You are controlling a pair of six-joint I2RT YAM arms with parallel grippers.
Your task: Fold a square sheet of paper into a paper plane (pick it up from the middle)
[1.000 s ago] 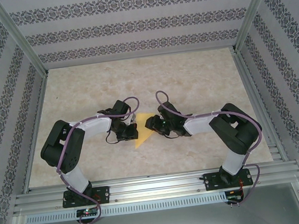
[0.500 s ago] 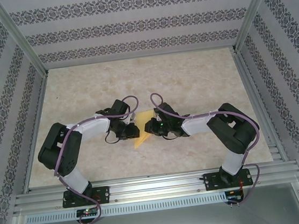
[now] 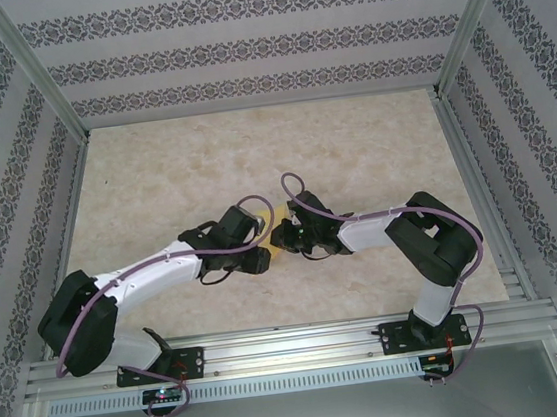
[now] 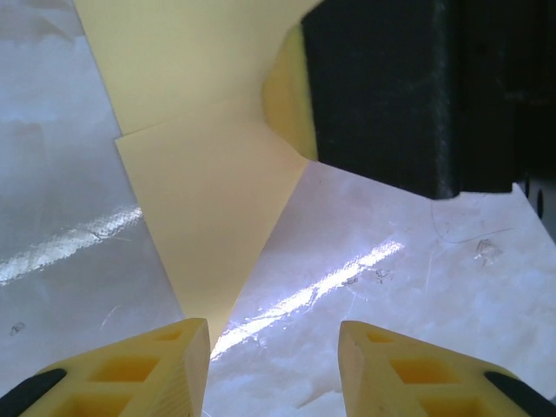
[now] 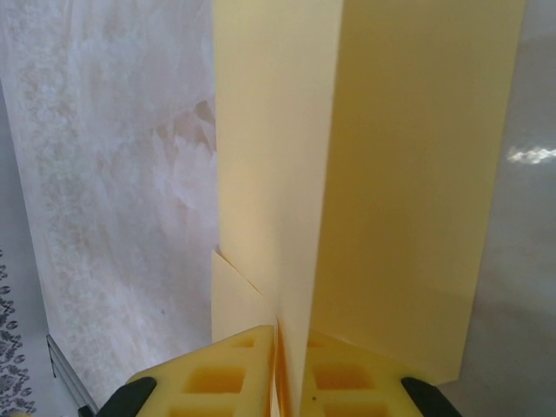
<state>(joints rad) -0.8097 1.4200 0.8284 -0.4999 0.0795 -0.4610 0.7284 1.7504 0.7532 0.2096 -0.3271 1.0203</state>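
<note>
At the lower edge of the left wrist view, the left fingers stand spread and empty above the table. The sheet of paper aims its folded tip down-frame between them. Its long axis runs toward the upper right, where the right fingers pinch it.

Pale yellow paper, beige marbled table, floral-striped walls.

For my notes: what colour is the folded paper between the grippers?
Plain pale yellow; the paper shows best in the right wrist view.
</note>
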